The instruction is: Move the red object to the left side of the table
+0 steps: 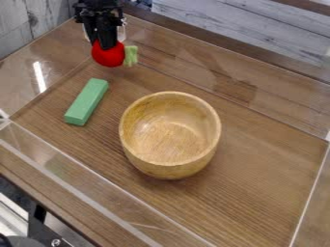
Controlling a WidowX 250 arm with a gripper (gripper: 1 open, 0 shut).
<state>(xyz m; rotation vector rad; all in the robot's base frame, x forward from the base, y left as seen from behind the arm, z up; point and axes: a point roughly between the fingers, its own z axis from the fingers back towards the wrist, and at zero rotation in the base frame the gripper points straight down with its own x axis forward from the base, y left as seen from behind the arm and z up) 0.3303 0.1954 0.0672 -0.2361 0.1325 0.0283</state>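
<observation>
The red object [108, 55], a small round bright-red toy fruit with a light-green leafy bit on its right, is at the far left of the brown wood-grain table [258, 125]. My black gripper [103, 41] comes down from the top edge and is shut on the red object from above. I cannot tell whether the fruit touches the tabletop or hangs just over it. It sits just beyond the flat green block.
A flat green rectangular block [87, 101] lies at the left, just in front of the fruit. A large wooden bowl [171, 133] stands in the middle. Low clear acrylic walls [39, 43] edge the table all round.
</observation>
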